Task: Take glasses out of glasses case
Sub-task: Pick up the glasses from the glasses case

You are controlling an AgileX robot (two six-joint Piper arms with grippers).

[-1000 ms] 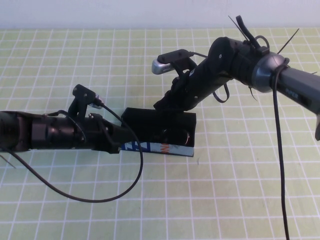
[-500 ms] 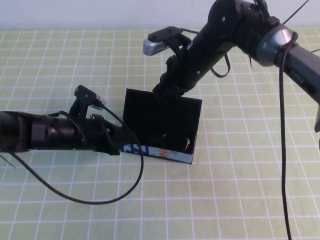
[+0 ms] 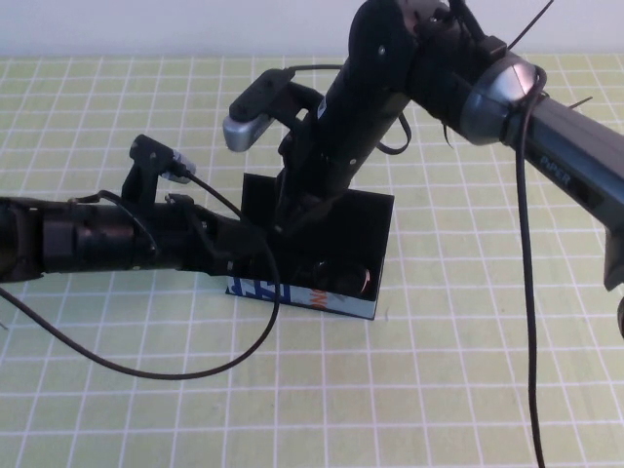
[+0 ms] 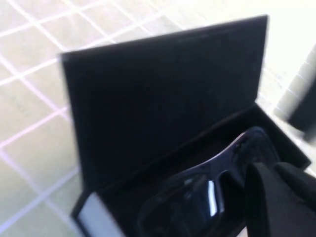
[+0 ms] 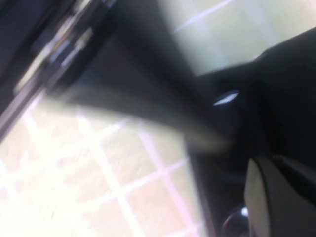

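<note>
Lying inside the rectangular glasses case (image 3: pixel 322 263), w/ flat black lid raised, glossy dark-lensed glasses (image 4: pixel 207 197) are being shown. Right gripper (image 3: pixel 290 216), clenched, is being held over the interior; left gripper (image 3: pixel 249 265) at case's left end, grip state unclear.

Green grid-patterned table mat (image 3: pixel 409 390).

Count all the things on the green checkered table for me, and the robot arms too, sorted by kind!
Glasses: 1, lying inside the open case
Glasses case: 1, lid up
Robot grippers: 2, the left gripper at the case's left end, the right gripper above the case in front of the raised lid
Total: 4
</note>
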